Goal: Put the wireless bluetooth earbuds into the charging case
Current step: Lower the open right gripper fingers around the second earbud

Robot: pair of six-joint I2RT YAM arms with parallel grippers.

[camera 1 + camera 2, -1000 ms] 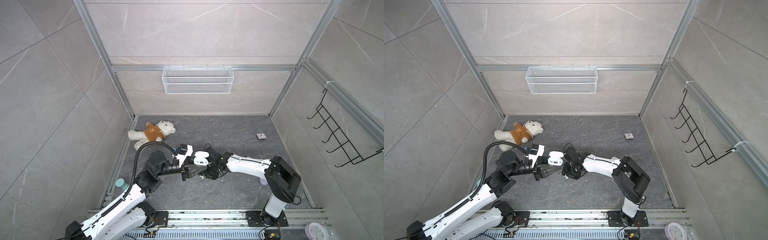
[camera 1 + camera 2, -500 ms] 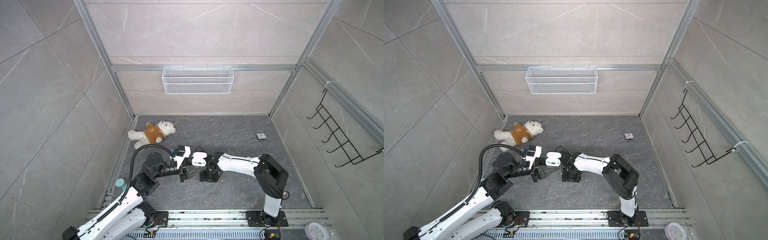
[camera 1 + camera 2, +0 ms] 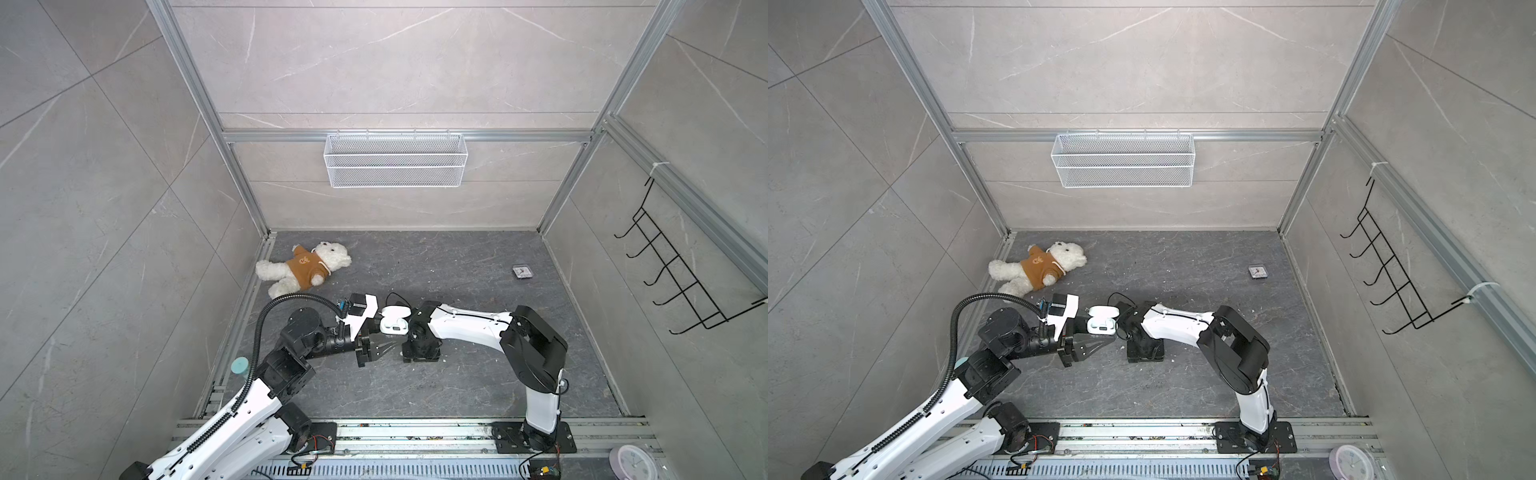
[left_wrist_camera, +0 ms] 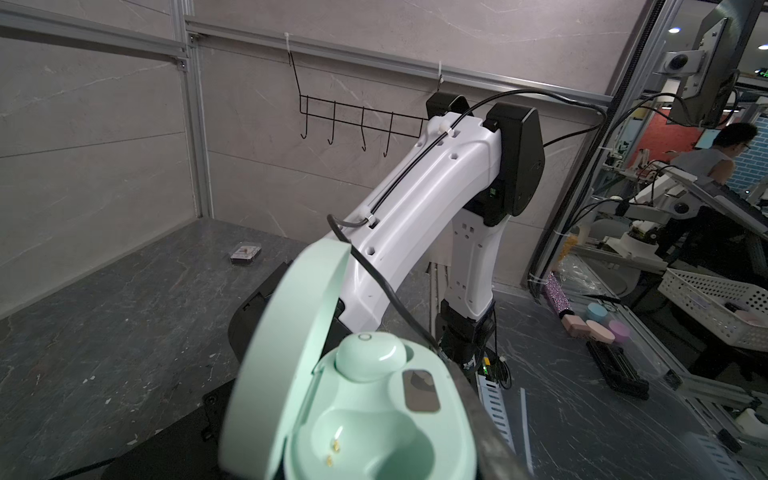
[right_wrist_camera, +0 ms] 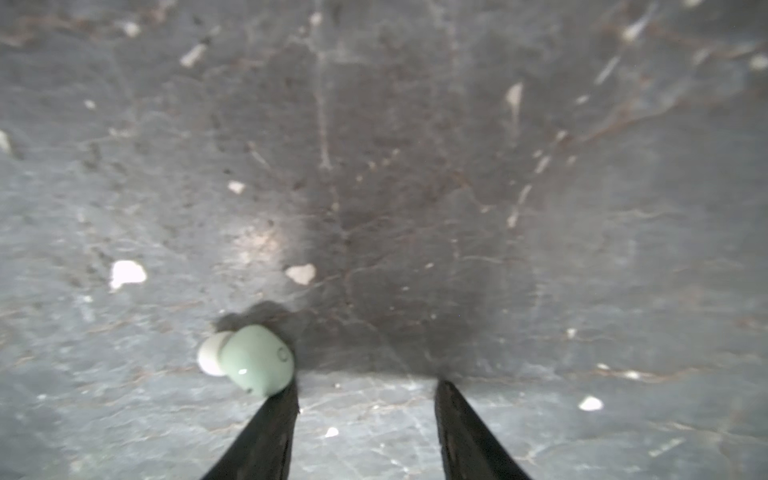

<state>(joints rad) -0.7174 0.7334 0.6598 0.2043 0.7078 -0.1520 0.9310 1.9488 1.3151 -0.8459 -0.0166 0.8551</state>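
Note:
The mint-green charging case [image 4: 374,415] is held with its lid [image 4: 286,332] open, and my left gripper [image 4: 374,453] is shut on it. One earbud [image 4: 370,357] sits in a socket. The other socket [image 4: 374,444] is bare, with gold pins showing. In both top views the case [image 3: 392,322] [image 3: 1101,324] looks white, beside the right wrist. My right gripper [image 5: 365,386] points down at the floor, open, with nothing between its fingers. A mint-green earbud [image 5: 253,359] with a white tip lies on the floor against the outside of one fingertip. From above, the right gripper [image 3: 419,353] hides that earbud.
A teddy bear [image 3: 305,270] lies at the back left and a small square clock [image 3: 523,272] at the back right. A wire basket [image 3: 395,166] hangs on the back wall, a hook rack [image 3: 685,282] on the right wall. White crumbs [image 5: 126,274] dot the floor.
Both arms have shifted a little to the left. The right gripper has turned down onto the floor. The case is still in the left gripper.

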